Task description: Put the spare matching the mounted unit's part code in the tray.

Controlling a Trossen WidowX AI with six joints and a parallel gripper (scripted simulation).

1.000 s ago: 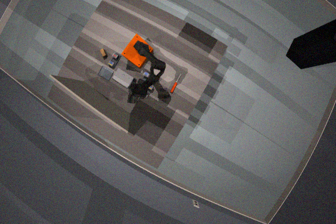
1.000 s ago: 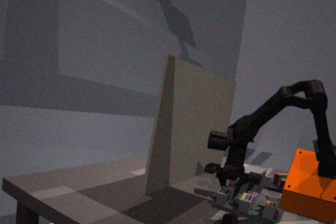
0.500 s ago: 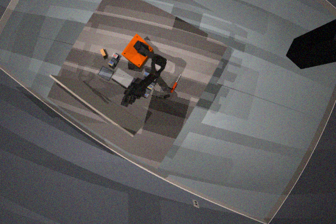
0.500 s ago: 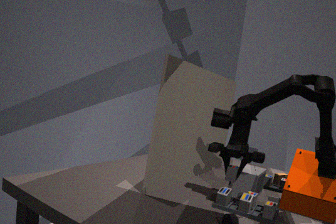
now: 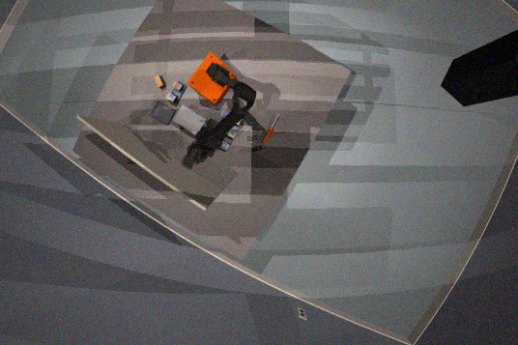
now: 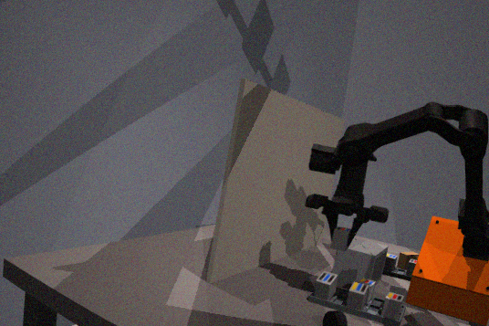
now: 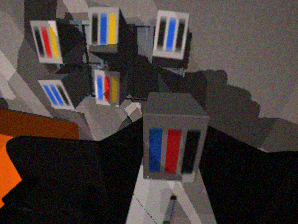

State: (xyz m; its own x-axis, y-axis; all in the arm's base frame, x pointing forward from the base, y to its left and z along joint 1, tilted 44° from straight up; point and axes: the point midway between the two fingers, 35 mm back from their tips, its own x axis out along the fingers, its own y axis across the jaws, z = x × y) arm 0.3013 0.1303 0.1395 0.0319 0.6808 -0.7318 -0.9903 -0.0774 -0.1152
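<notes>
— Jaws?
— Clamped on one grey spare (image 7: 174, 142), lifted above the rack; label striped blue, red, black. Fingers only dark masses either side in the wrist view.
— Count of the others?
— Five more blocks below in the wrist view: black-red-yellow (image 7: 46, 41), black-blue-yellow (image 7: 104, 28), black-blue-black (image 7: 171, 34), a blue-striped one (image 7: 56, 93), blue-red-yellow (image 7: 107, 87). Only three labelled blocks readable from the exterior view, one blue-striped (image 6: 327, 278) at the front.
— Anything else on the counter (image 6: 114, 260)?
— One orange box (image 6: 449, 265) under the arm's base, one tall beige panel (image 6: 269, 178) standing upright, one screwdriver with an orange handle (image 5: 270, 132), one dark flat tray (image 5: 163, 112) beside a light grey block (image 5: 189, 119), one small tan block (image 5: 158, 81).
— Hard to make out?
— Mounted unit's code not legible anywhere. Arm (image 5: 227, 116) hiding much of the rack from the top view; two more labelled blocks (image 5: 176, 91) near the orange box too small to read.
— Room?
— Grey walls crossed by angular shadows; striped light across a pale floor.
</notes>
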